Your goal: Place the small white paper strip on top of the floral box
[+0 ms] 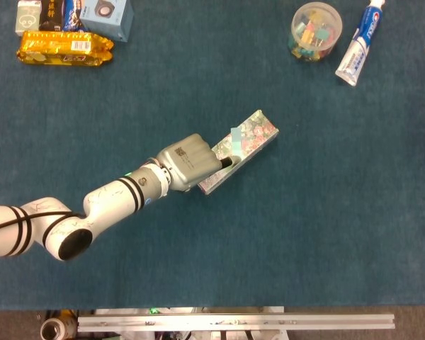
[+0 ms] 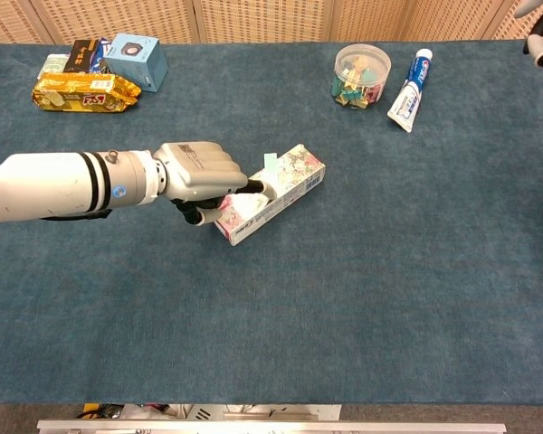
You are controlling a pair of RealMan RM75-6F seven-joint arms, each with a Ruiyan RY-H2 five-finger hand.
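Strip [image 1: 236,139] on floral box [image 1: 249,139] — left hand [image 1: 188,161] touching box

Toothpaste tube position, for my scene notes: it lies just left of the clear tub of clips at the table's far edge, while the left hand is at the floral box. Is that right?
Not quite. The toothpaste tube lies just right of the clear tub of clips, as the chest view shows. The rest holds: the left hand is at the floral box.

Paper strip [image 1: 236,137] lies on the box [image 1: 251,139] at table centre. Left hand [image 1: 189,161] sits at its left end. Jar [image 1: 316,30] and tube [image 1: 359,44] lie behind, right.
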